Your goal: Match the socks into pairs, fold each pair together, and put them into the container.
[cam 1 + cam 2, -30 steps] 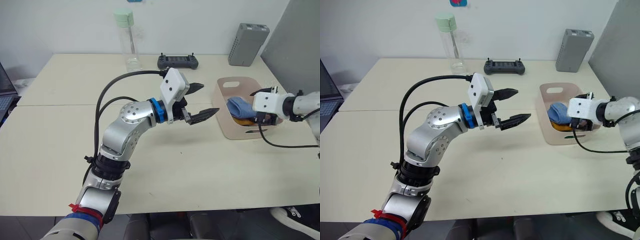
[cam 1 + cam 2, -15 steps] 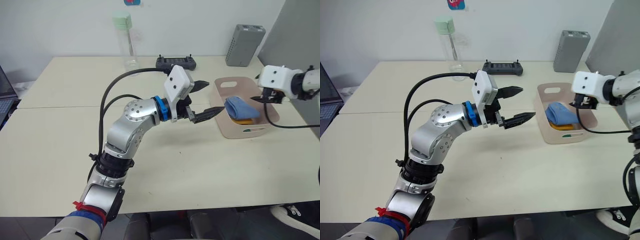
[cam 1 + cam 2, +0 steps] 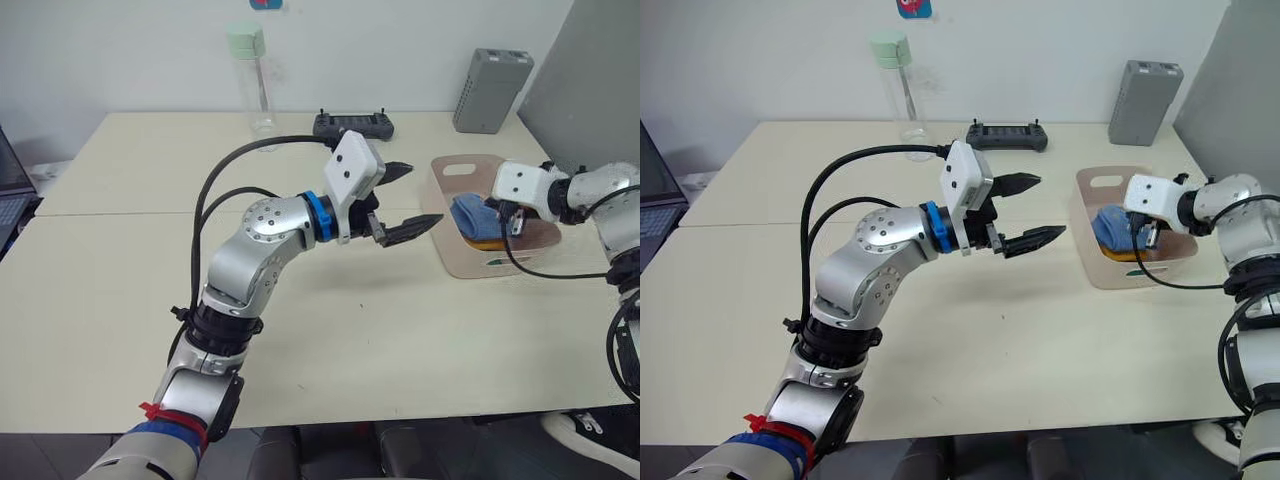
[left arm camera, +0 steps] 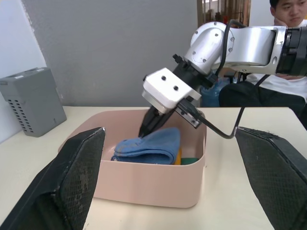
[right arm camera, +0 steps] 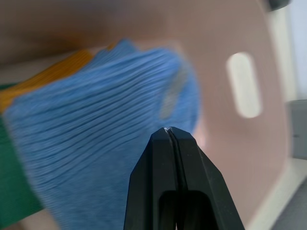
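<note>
Right wrist view — right gripper pinched empty over blue socks; left gripper agape.

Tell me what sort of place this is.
Probably an office or robotics lab. Plain pale tables stand against a white wall, with a handheld controller, a grey box and a water bottle on them, and a seated person watches behind the pink tub.

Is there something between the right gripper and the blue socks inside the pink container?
Nothing visible. The right gripper, fingers shut, touches the folded blue socks inside the container, with nothing between them.
</note>
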